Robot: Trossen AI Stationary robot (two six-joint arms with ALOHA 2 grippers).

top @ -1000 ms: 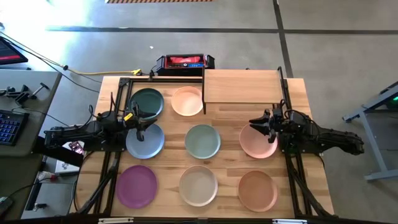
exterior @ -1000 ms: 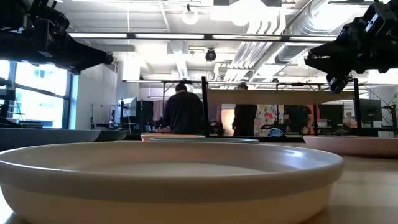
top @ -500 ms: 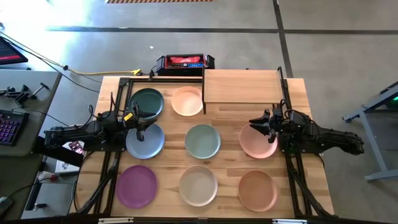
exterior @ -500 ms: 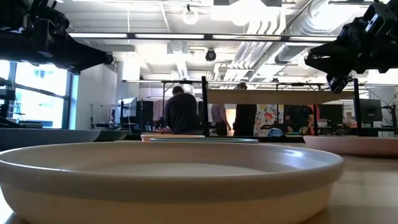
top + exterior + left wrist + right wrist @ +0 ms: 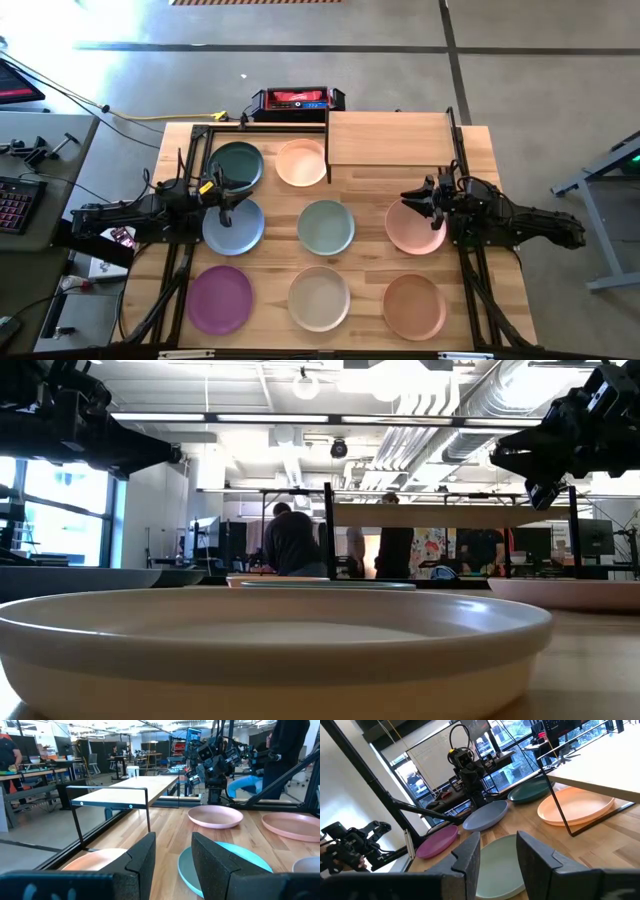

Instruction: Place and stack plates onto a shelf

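Several round plates lie flat on the wooden table: dark green (image 5: 237,163), peach (image 5: 301,162), blue-grey (image 5: 233,226), pale teal (image 5: 326,227), pink (image 5: 415,227), purple (image 5: 218,299), off-white (image 5: 319,298) and orange (image 5: 414,306). The shelf (image 5: 388,139) stands on thin black legs at the far right, with nothing on its board. My left gripper (image 5: 224,203) hovers open and level over the blue-grey plate's far rim. My right gripper (image 5: 421,200) hovers open and level over the pink plate's far rim. In both wrist views the fingers are apart with nothing between them.
A red and black box (image 5: 297,100) sits beyond the table's far edge. Black frame rails (image 5: 178,250) run along the table's left and right sides. People stand at benches in the room behind (image 5: 292,540). Bare wood shows between the plates.
Both arms and all plates have kept still. A person in the room behind the table has shifted a little.
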